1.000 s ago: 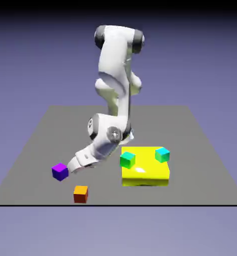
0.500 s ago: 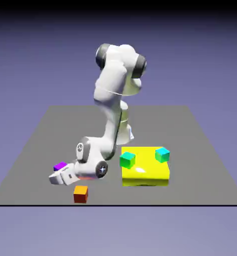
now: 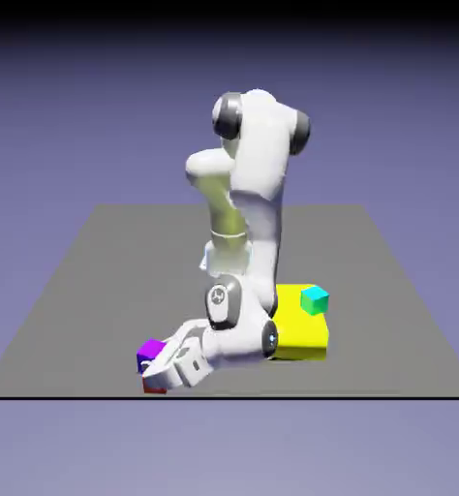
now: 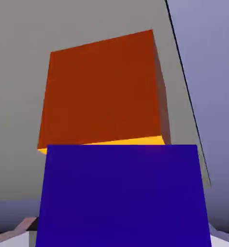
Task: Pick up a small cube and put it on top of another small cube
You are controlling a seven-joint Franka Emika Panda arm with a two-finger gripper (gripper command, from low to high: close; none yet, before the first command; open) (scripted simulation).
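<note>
Now the purple cube hangs just over the orange cube, nearly lined up for the drop.

Low at the lower left of the exterior view, the end effector (image 3: 166, 371) grips the purple cube (image 3: 151, 351), whose violet top peeks out just to the picture's left of the white hand. Only a sliver of the orange cube (image 3: 155, 387) shows beneath it, close to the tabletop (image 3: 88, 281) front edge. From the hand view, the purple cube (image 4: 121, 195) fills the bottom half of the frame, hiding the fingertips, and the orange cube (image 4: 104, 89) sits directly past it, in the upper middle. A thin bright strip of orange top shows between them, so touching or apart I cannot tell. Both cubes look roughly square to each other, so the remaining move seems a short lowering.
</note>
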